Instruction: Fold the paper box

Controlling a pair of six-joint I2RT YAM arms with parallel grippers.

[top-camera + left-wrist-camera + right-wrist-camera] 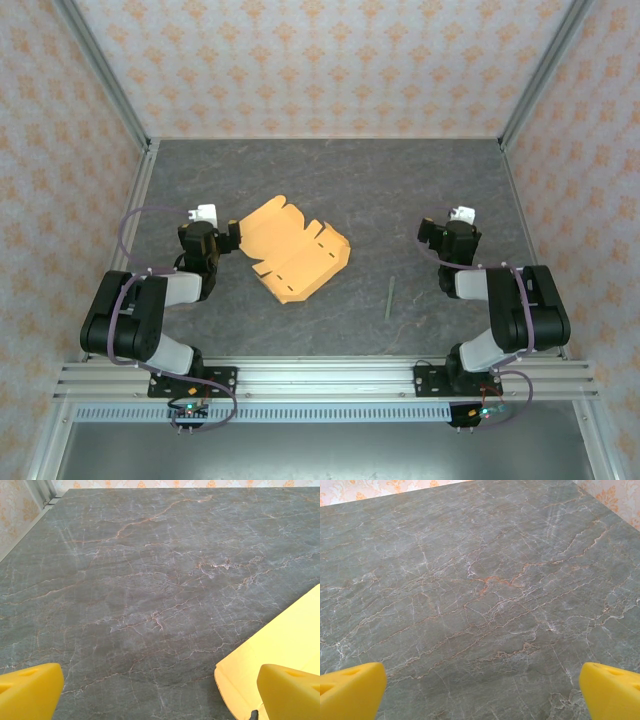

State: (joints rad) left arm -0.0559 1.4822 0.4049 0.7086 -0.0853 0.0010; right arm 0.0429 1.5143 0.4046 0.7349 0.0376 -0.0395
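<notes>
Arm bases are bolted along the near edge of the bench (400, 180). A thin greenish stick (389, 298) lies right of centre, well apart from the rest. The paper box (295, 250) lies mid-bench as a flat, unfolded sheet. The left end effector (160, 692) is released, just beside the sheet's left edge. The right end effector (480, 690) is released over bare bench.

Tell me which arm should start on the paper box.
Left. The left gripper is open at the left edge of the box, and its wrist camera sees the card. The right gripper, also open, is well off to the box's right, over bare table.
</notes>
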